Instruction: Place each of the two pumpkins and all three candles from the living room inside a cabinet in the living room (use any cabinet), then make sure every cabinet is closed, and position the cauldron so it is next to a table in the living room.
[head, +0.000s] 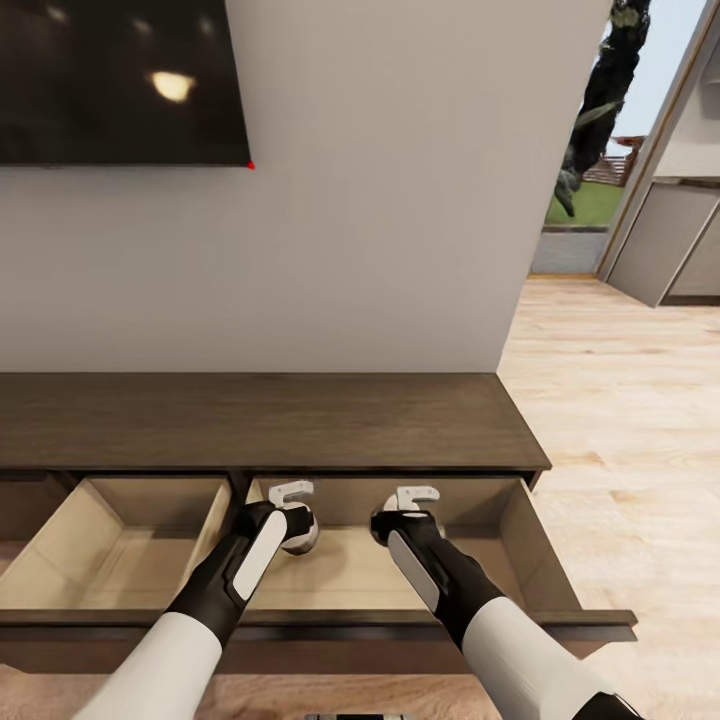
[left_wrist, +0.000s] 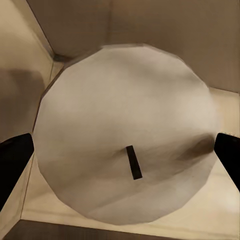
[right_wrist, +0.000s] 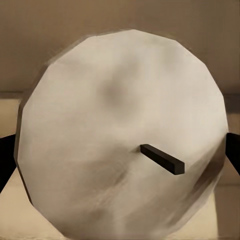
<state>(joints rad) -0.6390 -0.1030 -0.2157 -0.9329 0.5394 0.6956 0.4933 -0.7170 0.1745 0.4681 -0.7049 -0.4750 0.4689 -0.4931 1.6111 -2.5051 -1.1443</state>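
Candles (left_wrist: 125, 135) (right_wrist: 122, 135) sit gripped in both claws (head: 292, 492) (head: 417, 497) inside open cabinet (head: 300, 420) drawer.

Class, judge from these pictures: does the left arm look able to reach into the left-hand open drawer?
Probably yes: that drawer stands pulled out right beside the left claw, though the claw holds a candle.
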